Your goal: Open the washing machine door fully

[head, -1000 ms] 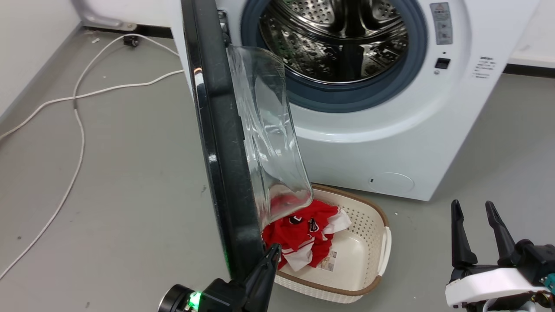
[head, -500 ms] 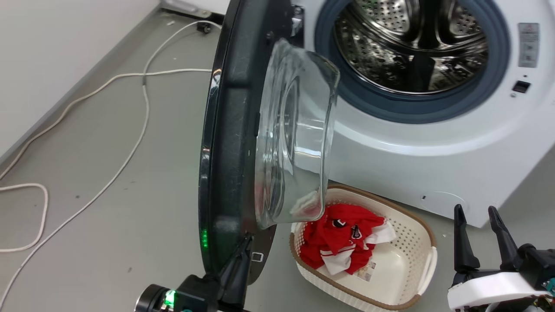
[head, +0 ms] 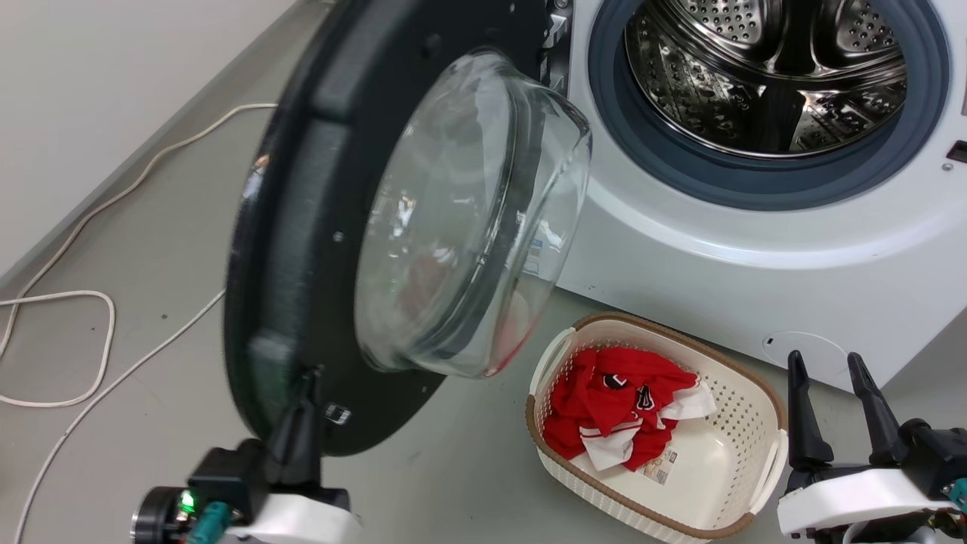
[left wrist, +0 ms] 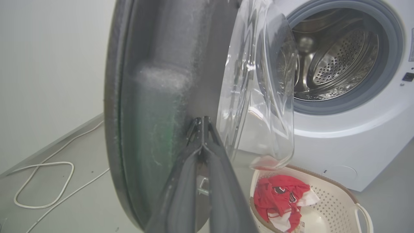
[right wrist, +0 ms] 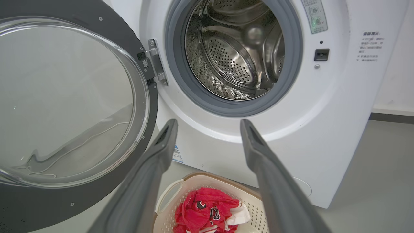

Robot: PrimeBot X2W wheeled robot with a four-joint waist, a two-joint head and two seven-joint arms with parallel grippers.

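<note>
The door (head: 295, 249) stands swung out from the machine (head: 755, 249), hinged left of the drum (head: 763, 68), with its inner face and glass bowl (head: 461, 219) turned towards the head camera. The left gripper (head: 308, 378) has its fingers pressed together, tips against the door's lower inner face, clasping nothing. The right gripper (head: 823, 359) hangs spread and empty beside the basket (head: 744, 393)

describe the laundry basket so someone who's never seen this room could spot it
Start at the white washing machine with its steel drum showing. On the grey floor just in front of it, beside the open black door, sits a cream perforated basket with a brown rim. Nothing else holds red and white clothes.
</note>
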